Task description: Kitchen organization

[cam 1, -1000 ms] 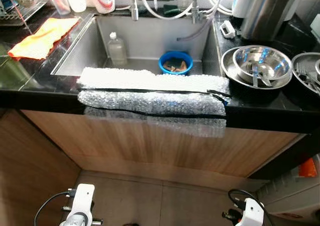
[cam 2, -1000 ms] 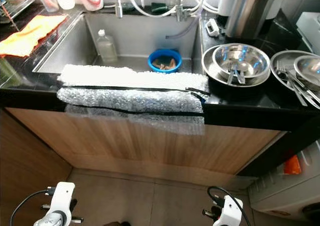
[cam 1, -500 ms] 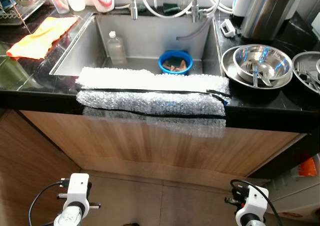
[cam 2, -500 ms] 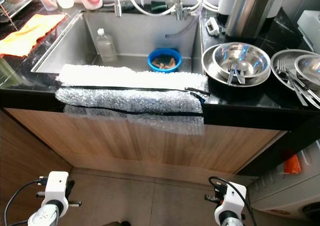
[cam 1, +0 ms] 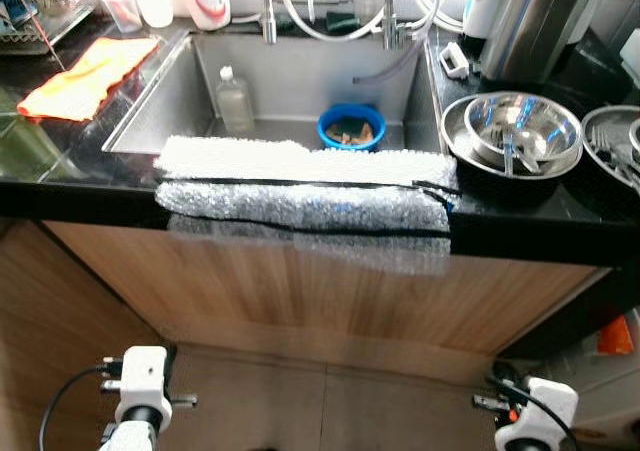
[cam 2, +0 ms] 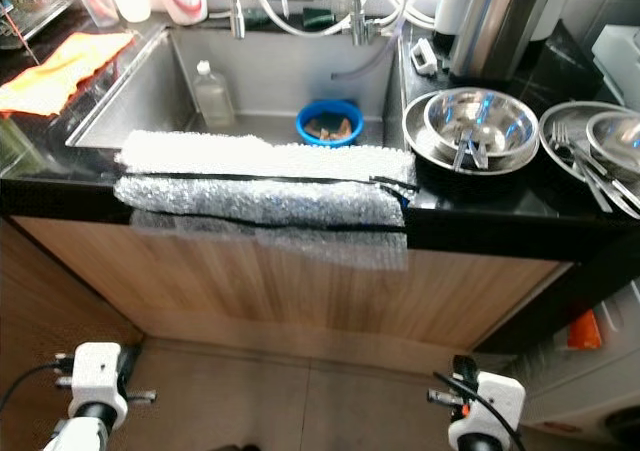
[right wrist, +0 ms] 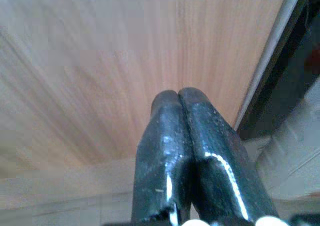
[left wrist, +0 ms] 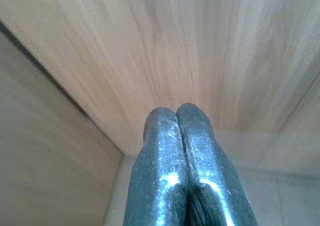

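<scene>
We look down on a black, glossy countertop [cam 1: 60,186] with a stainless steel sink [cam 1: 160,91] set into it. Over the sink's front edge lies a long sheet of bubble wrap [cam 1: 300,196], knobbly and silvery, folded over the counter lip and hanging a little way down the pale wood-grain cabinet front [cam 1: 300,291]. In the basin stand a clear plastic bottle [cam 1: 234,99], upright, and a round blue bowl [cam 1: 351,127] with something brownish inside. To the right of the sink, shiny nested steel bowls [cam 1: 513,129] hold cutlery; more steel dishes [cam 2: 600,136] with forks sit further right, seen more fully from the right eye. On the left counter lies a crumpled orange cloth [cam 1: 85,71].

Both arms hang low before the cabinet, near the tiled floor [cam 1: 320,401]. From the wrists we see what the head views do not: the left gripper [left wrist: 177,117] has its two dark, rounded fingers pressed together, holding nothing, pointing at the wood panel; the right gripper [right wrist: 178,101] likewise has its fingers pressed together and empty, with a dark gap at the cabinet's edge beside it.
</scene>
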`<state>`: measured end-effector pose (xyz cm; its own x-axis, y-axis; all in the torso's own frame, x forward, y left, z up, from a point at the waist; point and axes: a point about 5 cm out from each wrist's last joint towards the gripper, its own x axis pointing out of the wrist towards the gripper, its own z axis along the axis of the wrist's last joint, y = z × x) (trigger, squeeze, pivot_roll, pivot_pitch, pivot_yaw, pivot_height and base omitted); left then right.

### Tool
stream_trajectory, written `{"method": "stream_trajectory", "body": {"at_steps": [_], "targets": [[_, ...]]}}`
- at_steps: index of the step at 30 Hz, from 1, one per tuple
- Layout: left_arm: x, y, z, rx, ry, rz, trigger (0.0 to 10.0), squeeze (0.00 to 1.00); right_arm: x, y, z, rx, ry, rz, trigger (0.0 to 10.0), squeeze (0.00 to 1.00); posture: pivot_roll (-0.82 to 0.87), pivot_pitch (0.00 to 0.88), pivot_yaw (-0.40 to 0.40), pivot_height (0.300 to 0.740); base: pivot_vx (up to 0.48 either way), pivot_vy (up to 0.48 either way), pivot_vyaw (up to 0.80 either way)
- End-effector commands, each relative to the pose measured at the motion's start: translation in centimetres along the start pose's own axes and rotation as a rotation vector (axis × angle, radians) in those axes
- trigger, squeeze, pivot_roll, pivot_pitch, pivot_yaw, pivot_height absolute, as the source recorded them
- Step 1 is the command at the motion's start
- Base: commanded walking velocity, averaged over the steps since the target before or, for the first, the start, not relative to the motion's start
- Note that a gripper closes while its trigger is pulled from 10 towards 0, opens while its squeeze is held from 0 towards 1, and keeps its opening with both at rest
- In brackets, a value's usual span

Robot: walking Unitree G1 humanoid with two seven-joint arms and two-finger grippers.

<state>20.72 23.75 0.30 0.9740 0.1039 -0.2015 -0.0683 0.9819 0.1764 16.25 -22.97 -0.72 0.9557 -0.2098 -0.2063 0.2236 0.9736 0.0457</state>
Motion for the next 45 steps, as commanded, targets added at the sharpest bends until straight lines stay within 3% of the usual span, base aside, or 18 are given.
{"method": "stream_trajectory", "body": {"at_steps": [1, 7, 11, 12, 13, 19, 22, 25, 29, 33, 42, 44, 45], "targets": [[-0.4, 0.7, 0.8, 0.032, -0.021, -0.016, 10.0, 0.0, -0.3, 0.5, 1.0, -0.019, -0.022, 0.019, 10.0, 0.0, -0.03, 0.036, 0.041, 0.74, 0.0, 0.0, 0.0], [-1.4, 2.7, 2.7, 0.056, -0.071, 0.051, 10.0, 0.0, -1.5, 0.4, 3.1, -0.037, -0.069, -0.016, 10.0, 0.0, -0.03, 0.018, 0.046, 0.74, 0.0, 0.0, 0.0], [-1.4, 3.6, 2.9, 0.046, -0.053, 0.107, 10.0, 0.0, -2.1, 0.9, 3.6, -0.056, -0.058, -0.006, 10.0, 0.0, -0.05, 0.0, 0.048, 0.74, 0.0, 0.0, 0.0], [-1.4, 4.4, 3.9, 0.047, -0.077, 0.146, 10.0, 0.0, -2.1, 1.0, 4.2, -0.057, -0.067, -0.013, 10.0, 0.0, -0.05, 0.0, 0.048, 0.74, 0.0, 0.0, 0.0], [-1.4, 4.4, 3.9, 0.047, -0.077, 0.146, 10.0, 0.0, -2.1, 1.0, 4.2, -0.057, -0.067, -0.013, 10.0, 0.0, -0.05, 0.0, 0.048, 0.74, 0.0, 0.0, 0.0], [-2.7, 5.8, 8.7, 0.12, -0.221, 0.197, 10.0, 0.0, -2.6, 1.8, 6.7, -0.08, -0.113, 0.0, 10.0, 0.0, -0.02, 0.0, 0.046, 0.74, 0.0, 0.0, 0.0], [-2.6, 6.0, 10.4, 0.131, -0.276, 0.21, 10.0, 0.0, -2.3, 2.2, 7.7, -0.085, -0.142, 0.011, 10.0, 0.0, -0.01, 0.0, 0.044, 0.74, 0.0, 0.0, 0.0], [-1.9, 5.7, 12.1, 0.118, -0.328, 0.209, 10.0, 0.0, -1.4, 2.6, 9.2, -0.087, -0.195, 0.019, 10.0, 0.0, -0.01, 0.001, 0.043, 0.74, 0.0, 0.0, 0.0], [-0.3, 3.9, 15.0, 0.111, -0.398, 0.169, 10.0, 0.0, 0.4, 3.5, 12.0, -0.093, -0.28, 0.034, 10.0, 0.0, -0.02, 0.04, 0.041, 0.74, 0.0, 0.0, 0.0], [0.3, 3.0, 16.0, 0.111, -0.417, 0.146, 10.0, 0.0, 0.9, 4.0, 13.2, -0.088, -0.313, 0.041, 10.0, 0.0, -0.02, 0.052, 0.039, 0.74, 0.0, 0.0, 0.0], [0.3, 2.9, 16.2, 0.11, -0.403, 0.148, 10.0, 0.0, 1.1, 4.1, 13.4, -0.088, -0.304, 0.039, 10.0, 0.0, -0.02, 0.054, 0.039, 0.74, 0.0, 0.0, 0.0], [3.3, -0.4, 17.8, 0.108, -0.464, -0.007, 10.0, 0.0, 2.7, 5.7, 14.7, -0.088, -0.371, 0.072, 10.0, 0.0, -0.03, 0.089, 0.032, 0.74, 0.0, 0.0, 0.0], [3.6, -0.8, 18.0, 0.109, -0.471, -0.024, 10.0, 0.0, 2.9, 5.9, 14.9, -0.089, -0.379, 0.075, 10.0, 0.0, -0.03, 0.089, 0.032, 0.74, 0.0, 0.0, 0.0]]}}
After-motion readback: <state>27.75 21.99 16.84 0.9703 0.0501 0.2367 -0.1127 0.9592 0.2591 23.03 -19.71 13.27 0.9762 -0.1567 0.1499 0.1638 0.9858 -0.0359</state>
